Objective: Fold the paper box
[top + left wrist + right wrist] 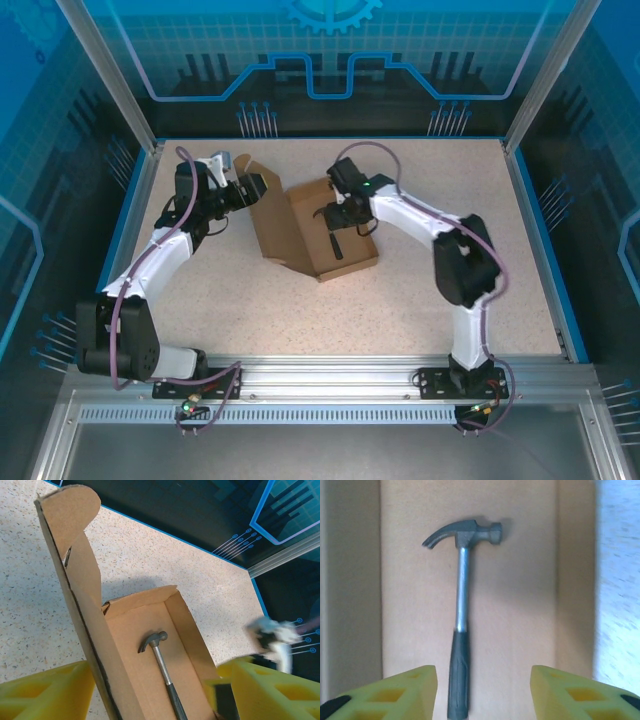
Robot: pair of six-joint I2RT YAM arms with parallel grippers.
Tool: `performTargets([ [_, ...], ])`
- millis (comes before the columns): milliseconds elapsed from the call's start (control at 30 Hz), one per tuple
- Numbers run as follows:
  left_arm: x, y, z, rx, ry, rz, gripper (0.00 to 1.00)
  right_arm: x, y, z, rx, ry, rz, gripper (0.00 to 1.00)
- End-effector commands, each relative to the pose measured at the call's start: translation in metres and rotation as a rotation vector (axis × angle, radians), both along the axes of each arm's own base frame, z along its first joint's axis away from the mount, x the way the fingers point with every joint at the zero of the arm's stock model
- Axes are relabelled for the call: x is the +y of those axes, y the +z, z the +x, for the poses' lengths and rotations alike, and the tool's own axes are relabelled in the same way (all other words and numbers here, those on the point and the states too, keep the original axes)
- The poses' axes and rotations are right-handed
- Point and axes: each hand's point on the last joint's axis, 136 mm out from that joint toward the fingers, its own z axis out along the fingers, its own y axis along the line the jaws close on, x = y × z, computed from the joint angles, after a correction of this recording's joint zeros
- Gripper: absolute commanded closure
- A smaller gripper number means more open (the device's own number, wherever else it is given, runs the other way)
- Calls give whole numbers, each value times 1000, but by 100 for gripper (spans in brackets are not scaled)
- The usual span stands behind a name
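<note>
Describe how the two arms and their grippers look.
Both the left arm and the right arm have white link shells, black joint housings and a purple cable looping alongside. A small green light glows near the right wrist. The fingers are yellow wedges with triangular cut-outs and black pads.

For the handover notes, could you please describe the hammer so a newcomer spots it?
Find the open brown paper box in the middle of the speckled table. The hammer lies flat on its floor: the only metal thing there, with grey claw head, silver shaft, black grip.
</note>
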Motion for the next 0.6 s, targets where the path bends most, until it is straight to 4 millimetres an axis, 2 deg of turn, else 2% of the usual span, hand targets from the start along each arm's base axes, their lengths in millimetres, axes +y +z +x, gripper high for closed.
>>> performTargets([
  [0, -7, 18, 2, -57, -37, -8, 27, -32, 8, -14, 10, -26, 54, 42],
  [100, -8, 19, 4, -59, -37, -15, 27, -55, -11, -26, 70, -67, 120, 35],
  [167, -8, 19, 5, -57, -36, -21, 27, -58, -20, -31, 96, -69, 180, 31],
  [367, -10, 19, 8, -50, -40, -40, 27, -51, -42, -37, 152, -54, 261, 29],
  [567, -12, 18, 13, -43, -46, -49, 27, -38, -47, -44, 162, -34, 324, 30],
])
